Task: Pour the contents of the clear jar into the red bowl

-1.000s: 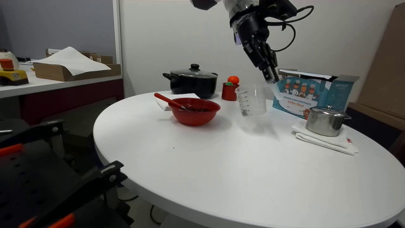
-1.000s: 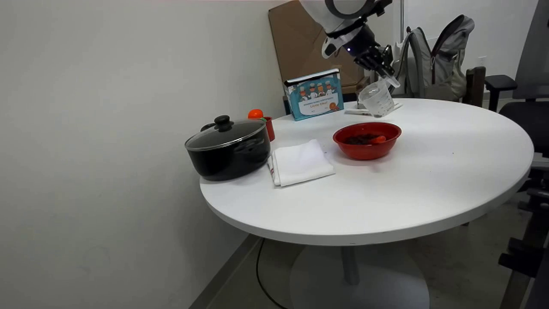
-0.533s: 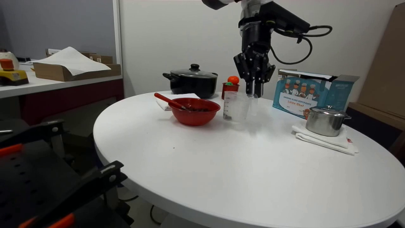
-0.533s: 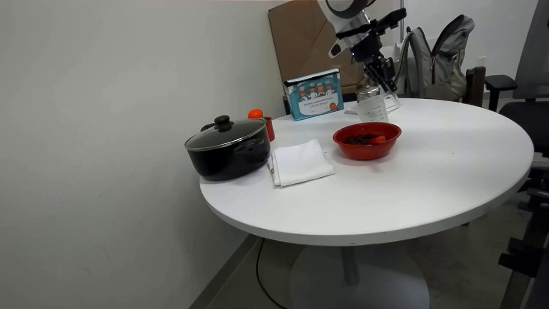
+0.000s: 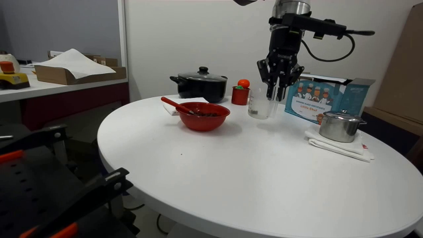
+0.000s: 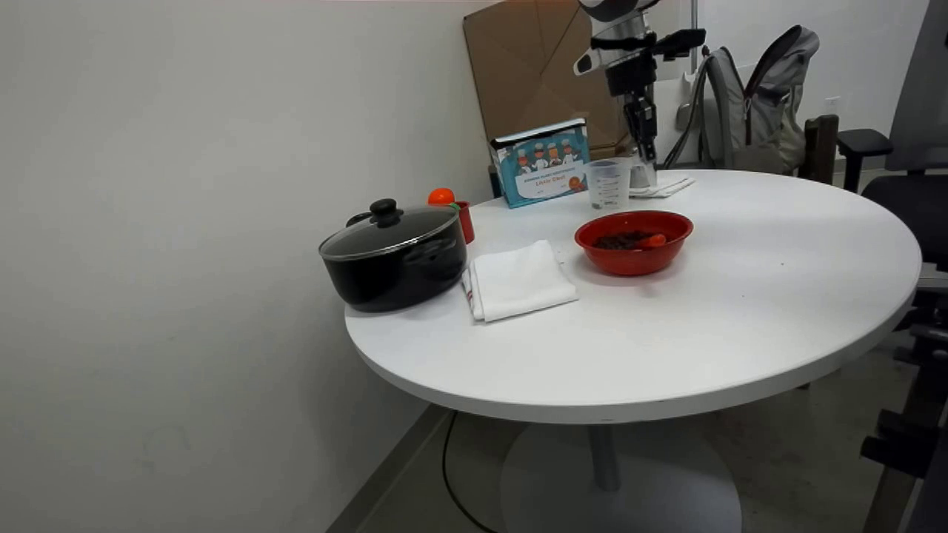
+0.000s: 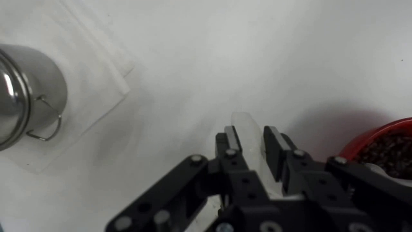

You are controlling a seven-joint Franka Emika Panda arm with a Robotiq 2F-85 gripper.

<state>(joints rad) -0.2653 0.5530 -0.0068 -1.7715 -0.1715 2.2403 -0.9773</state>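
The clear jar (image 5: 258,105), a see-through cup with printed marks, stands roughly upright to the side of the red bowl (image 5: 200,123). A small dark patch shows near its bottom. My gripper (image 5: 276,96) points down and is shut on the jar's handle; in the wrist view the pale handle (image 7: 246,120) runs between the finger pads, and the jar's body is mostly hidden under the gripper. The bowl holds dark bits and a red-handled utensil (image 5: 176,105). In an exterior view the jar (image 6: 609,185) is behind the bowl (image 6: 629,260); whether it touches the table I cannot tell.
A shiny metal pot (image 5: 340,127) sits on a folded white cloth (image 5: 343,148). Towards the wall stand a blue box (image 5: 307,99), a small red canister (image 5: 240,96) and a black lidded pot (image 5: 201,87). Another white cloth (image 6: 522,281) lies beside the bowl.
The jar has gone from tilted to about upright. My gripper has swung from slanted to pointing down and, over the last half second, carried the jar away from the bowl, which stayed put.
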